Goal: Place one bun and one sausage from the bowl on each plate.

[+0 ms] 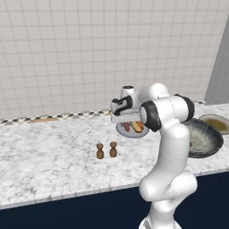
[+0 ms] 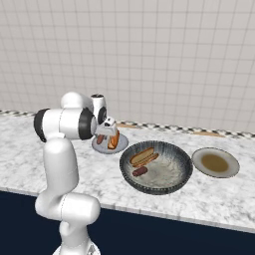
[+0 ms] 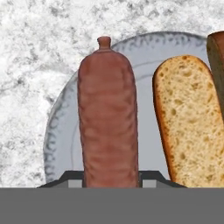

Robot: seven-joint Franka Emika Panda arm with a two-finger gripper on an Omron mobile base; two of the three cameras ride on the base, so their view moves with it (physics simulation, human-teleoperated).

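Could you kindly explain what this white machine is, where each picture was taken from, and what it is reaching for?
It is a white robot arm at a marble kitchen counter. Two pictures come from cameras behind the arm, left and right; the third looks along its gripper. The gripper is open around a reddish-brown sausage, still lying on a light-grey round plate beside a tan split bun. Nearby stand a wide dark-grey bowl holding another bun and sausage, a second plate and two small brown shakers.
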